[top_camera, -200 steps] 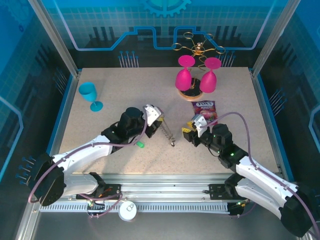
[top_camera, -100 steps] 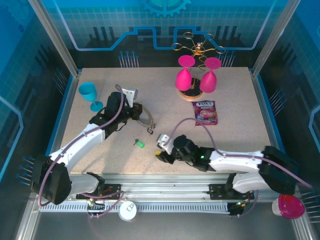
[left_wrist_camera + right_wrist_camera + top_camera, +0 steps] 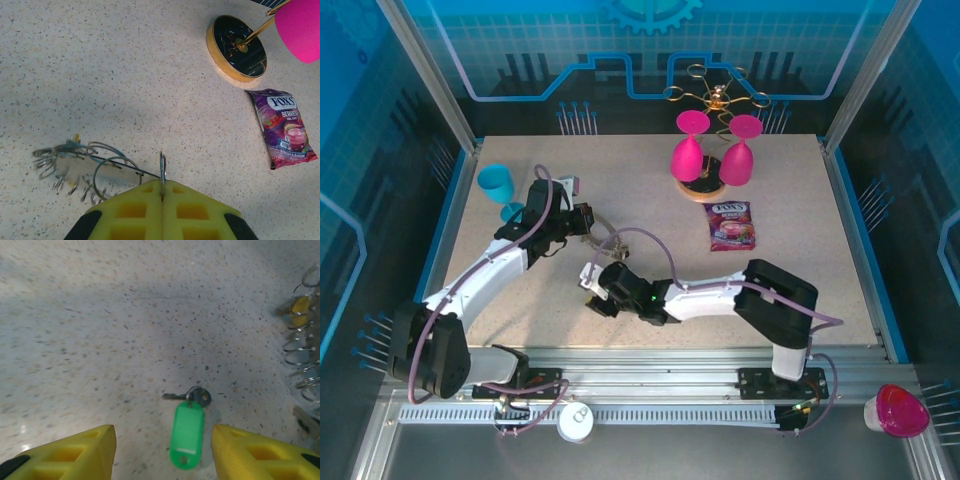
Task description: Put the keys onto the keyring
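Note:
My left gripper [image 3: 162,184] is shut on a thin metal loop of the keyring [image 3: 85,164]. The rest of the keyring, with its wire links and a few small coloured bits, hangs in the air to the left of the fingers. From above, the left gripper [image 3: 582,224] sits at the table's left-middle with the keyring [image 3: 604,236] beside it. One of the keys, a small metal key on a green plastic tag [image 3: 186,434], lies flat between the fingers of my right gripper [image 3: 162,434], which is open and touches nothing. The right gripper [image 3: 596,292] reaches far left, just in front of the left one. Keyring links [image 3: 304,365] show at the right edge.
A blue goblet [image 3: 501,189] stands at the back left. Two pink glasses [image 3: 710,158] hang on a gold wire stand with a round base [image 3: 236,48]. A purple candy bag [image 3: 731,224] lies right of centre. A pink cup [image 3: 900,411] sits off the table, front right.
My right arm has swung from the right side across to the left and now hovers over the green-tagged key, jaws wider. My left gripper has carried the keyring back and left.

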